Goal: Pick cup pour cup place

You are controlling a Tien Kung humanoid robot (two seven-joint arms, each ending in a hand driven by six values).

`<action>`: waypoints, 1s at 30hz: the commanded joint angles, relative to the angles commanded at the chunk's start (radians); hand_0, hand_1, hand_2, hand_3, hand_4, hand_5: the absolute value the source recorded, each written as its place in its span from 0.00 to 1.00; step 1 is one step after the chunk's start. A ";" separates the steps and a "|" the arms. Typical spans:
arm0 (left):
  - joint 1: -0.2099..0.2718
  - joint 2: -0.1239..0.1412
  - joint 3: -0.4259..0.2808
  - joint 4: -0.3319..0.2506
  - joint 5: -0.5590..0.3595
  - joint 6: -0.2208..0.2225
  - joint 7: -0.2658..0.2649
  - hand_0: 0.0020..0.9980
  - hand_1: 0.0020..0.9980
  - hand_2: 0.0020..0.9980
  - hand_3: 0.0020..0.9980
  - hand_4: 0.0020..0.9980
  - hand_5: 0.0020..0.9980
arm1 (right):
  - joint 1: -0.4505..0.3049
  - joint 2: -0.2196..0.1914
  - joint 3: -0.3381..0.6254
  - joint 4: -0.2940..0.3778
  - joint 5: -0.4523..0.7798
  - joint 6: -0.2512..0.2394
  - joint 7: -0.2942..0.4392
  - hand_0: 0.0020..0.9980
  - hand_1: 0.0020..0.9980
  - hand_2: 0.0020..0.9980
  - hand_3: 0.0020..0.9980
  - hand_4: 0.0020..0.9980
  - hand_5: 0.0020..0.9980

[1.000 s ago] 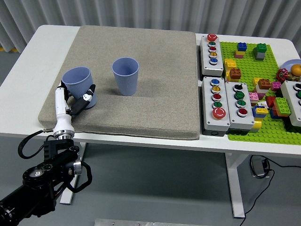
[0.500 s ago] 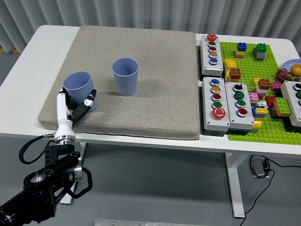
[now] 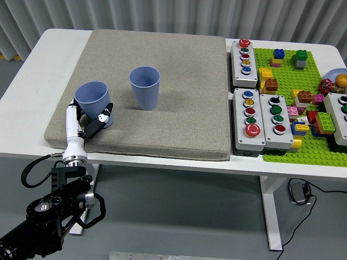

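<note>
Two blue ribbed cups are on the grey mat (image 3: 162,130). One cup (image 3: 145,86) stands upright near the mat's middle. The other cup (image 3: 92,99) is at the mat's left front, tilted slightly, with its base low on the mat. My left hand (image 3: 89,119) comes up from the lower left, with its white thumb side left of the cup's base and its dark fingers (image 3: 101,119) right of it, closed around the cup's lower part. The right hand is not in view.
Four grey button boxes (image 3: 249,119) stand right of the mat. A green brick baseplate (image 3: 303,146) with several loose bricks fills the table's right side. The mat's front edge lies close to the table's near edge.
My left hand has barely moved, and the held cup is in nearly the same place. The other cup has not moved.
</note>
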 joint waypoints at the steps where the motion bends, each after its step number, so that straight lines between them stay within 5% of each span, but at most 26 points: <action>1: 0.000 0.000 0.000 0.000 0.002 0.000 0.000 0.60 0.66 0.70 0.63 0.82 0.31 | 0.000 0.000 0.000 0.000 0.000 0.000 0.000 0.67 0.56 0.49 0.54 0.05 0.41; 16: 0.014 0.000 -0.002 -0.008 0.034 0.000 0.000 0.62 0.68 0.73 0.66 0.87 0.35 | 0.002 0.000 0.002 0.000 -0.001 0.000 -0.001 0.67 0.56 0.49 0.54 0.05 0.41; 30: 0.025 0.003 -0.017 -0.019 0.101 0.000 0.000 0.68 0.73 0.83 0.86 0.96 0.41 | -0.003 0.000 0.007 0.001 -0.010 0.003 -0.003 0.67 0.56 0.50 0.54 0.05 0.40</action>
